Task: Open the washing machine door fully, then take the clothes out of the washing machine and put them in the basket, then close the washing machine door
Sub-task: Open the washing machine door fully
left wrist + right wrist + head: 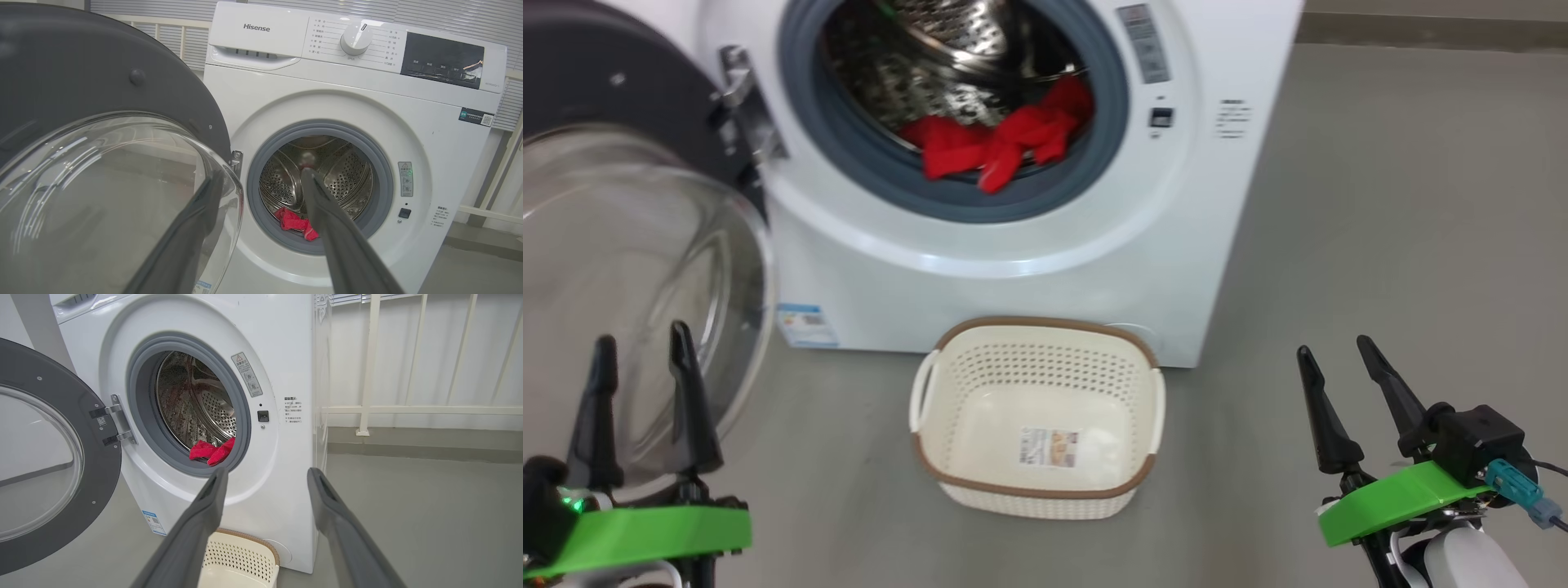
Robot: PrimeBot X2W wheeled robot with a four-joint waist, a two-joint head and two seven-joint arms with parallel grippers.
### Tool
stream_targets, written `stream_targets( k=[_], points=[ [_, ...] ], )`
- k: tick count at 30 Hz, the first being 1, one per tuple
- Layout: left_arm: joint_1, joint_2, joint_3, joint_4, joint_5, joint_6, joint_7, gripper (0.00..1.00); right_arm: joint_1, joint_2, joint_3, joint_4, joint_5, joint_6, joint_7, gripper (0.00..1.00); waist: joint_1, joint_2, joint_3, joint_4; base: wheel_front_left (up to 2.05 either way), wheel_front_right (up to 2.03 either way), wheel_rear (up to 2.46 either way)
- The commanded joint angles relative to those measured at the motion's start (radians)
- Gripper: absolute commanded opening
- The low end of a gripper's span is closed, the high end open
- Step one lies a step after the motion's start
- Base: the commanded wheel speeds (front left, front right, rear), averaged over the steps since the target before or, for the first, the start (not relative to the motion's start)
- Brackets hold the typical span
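Bright red fabric clothes [1001, 143]: bunched low at the front of the perforated steel drum [907, 73], with one fold draped over the grey-blue rubber ring [947, 208] of the big white front-loading washing machine [1029, 278].

Large round door with black rim and bulging clear glass window [605, 82]: swung out to the left, judged fully open.

Small cream-white perforated plastic basket with brown rim [1045, 324]: on the grey floor [1380, 245], just in front of the machine and below the opening. No clothes in it yet.

Left gripper [641, 333]: fingers spread, holding nothing, near the door glass.

Right gripper [1333, 345]: fingers spread, holding nothing, well apart from the machine, near right.

Step in hand, as judged: first reach for the clothes.

- Prefer the right gripper, the left side being crowded by the door.
- Enter above the ring lip and aim at the thick red knot in the middle.
- Close on bunched fabric, not on a trailing edge.
- Keep fingertips off the drum holes and the rubber fold.
- Lift up and back over the ring, then lower and release within the basket walls.

Risks: snagging on the ring, or dropping short on the floor. Check the drum for leftovers before closing the door.
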Motion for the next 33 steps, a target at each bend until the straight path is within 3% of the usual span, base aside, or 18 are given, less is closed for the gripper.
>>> stream_targets(
  k=[1,16,25,33],
  points=[
    [-0.004,0.022,0.033,-0.017,-0.013,-0.016,-0.008,1.00,-0.005,0.004,0.013,-0.033,-0.010,0.003,-0.006,1.00,0.0000,0.0000,-0.022,-0.082,0.00,0.00,0.00],
    [0.122,-0.016,0.044,0.021,-0.010,-0.091,-0.012,1.00,-0.003,-0.005,0.060,-0.064,0.025,0.003,-0.006,1.00,0.0000,0.0000,-0.048,-0.299,0.00,0.00,0.00],
    [0.190,-0.025,0.040,0.059,0.050,-0.140,-0.012,1.00,0.016,-0.040,0.113,-0.102,0.063,0.003,-0.006,1.00,0.0000,0.0000,-0.066,-0.357,0.00,0.00,0.00],
    [0.234,-0.050,0.055,0.095,0.116,-0.168,-0.012,1.00,0.049,-0.056,0.114,-0.119,0.061,0.003,-0.006,1.00,0.0000,0.0000,-0.081,-0.368,0.00,0.00,0.00]
  ],
)
